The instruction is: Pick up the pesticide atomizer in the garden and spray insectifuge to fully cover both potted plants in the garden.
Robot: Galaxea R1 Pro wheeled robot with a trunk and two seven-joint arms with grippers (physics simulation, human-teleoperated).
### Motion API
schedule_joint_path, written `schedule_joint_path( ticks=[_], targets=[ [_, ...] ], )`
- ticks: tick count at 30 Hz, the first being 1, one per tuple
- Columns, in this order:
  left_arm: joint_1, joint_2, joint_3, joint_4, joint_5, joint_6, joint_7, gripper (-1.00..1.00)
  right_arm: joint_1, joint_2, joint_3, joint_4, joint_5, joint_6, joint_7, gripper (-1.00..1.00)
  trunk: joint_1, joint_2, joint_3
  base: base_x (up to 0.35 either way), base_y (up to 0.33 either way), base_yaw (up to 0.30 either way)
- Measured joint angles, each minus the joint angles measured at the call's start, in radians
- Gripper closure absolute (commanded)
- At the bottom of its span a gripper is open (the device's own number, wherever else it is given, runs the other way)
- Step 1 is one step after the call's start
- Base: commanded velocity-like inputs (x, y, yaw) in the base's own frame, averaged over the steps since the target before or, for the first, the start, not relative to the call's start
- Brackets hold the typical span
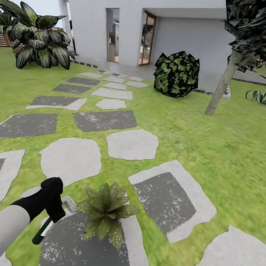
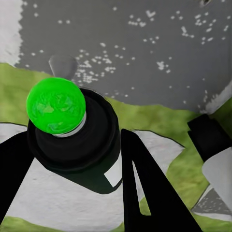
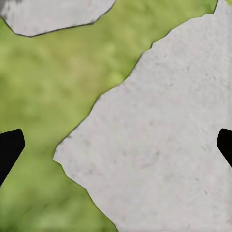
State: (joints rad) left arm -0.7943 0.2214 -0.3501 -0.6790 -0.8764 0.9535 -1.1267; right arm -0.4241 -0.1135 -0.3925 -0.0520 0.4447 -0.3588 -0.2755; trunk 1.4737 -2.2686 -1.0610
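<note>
The left pincer (image 1: 52, 206) hangs low over the garden path, pinching the pesticide atomizer (image 1: 42, 231), whose dark green body with a white label band slants down and away below the black fingers. In the left wrist view the atomizer (image 2: 72, 133) sits between the two black fingers (image 2: 145, 188), seen from above: a bright green round cap on a pale collar, above a wide black shoulder. It is held just beside a potted plant (image 1: 105, 212), a low rosette of pointed, lightly speckled green leaves that stands on a dark grey speckled stepping stone (image 1: 82, 251) with a pale rim. Whether the bottle touches the leaves cannot be told.

The right pincer (image 3: 116, 145) is spread wide, its two black fingertips at the opposite edges of the right wrist view, with nothing between them; below it lie a pale stepping stone (image 3: 159, 159) and green lawn (image 3: 53, 82). A black bit of that arm peeks in at the bottom edge of the head view, over another pale stone.

Farther off, the path of pale and dark stones runs across the lawn (image 1: 230, 152) to a white house (image 1: 134, 9) with open doorways. A dark leafy bush (image 1: 176, 74) stands near the house, a big broad-leaved plant (image 1: 38, 41) to the far left, and a leaning tree trunk (image 1: 223, 83) to the right.
</note>
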Motion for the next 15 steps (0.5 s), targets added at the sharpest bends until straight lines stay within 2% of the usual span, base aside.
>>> schedule_joint_path(
  ticks=[4, 15],
  targets=[
    [0.002, -0.001, -0.001, 0.001, 0.006, -0.004, 0.005, 1.00, 0.000, 0.001, 0.001, 0.000, 0.003, 0.000, 0.003, -1.00, 0.000, 0.000, 0.000, -0.125, 0.000, 0.000],
    [0.005, -0.006, 0.000, 0.001, 0.047, -0.023, 0.009, 1.00, 0.000, 0.005, 0.001, 0.000, 0.005, -0.001, 0.008, -1.00, 0.001, 0.000, 0.000, -0.327, 0.000, 0.000]
  ],
)
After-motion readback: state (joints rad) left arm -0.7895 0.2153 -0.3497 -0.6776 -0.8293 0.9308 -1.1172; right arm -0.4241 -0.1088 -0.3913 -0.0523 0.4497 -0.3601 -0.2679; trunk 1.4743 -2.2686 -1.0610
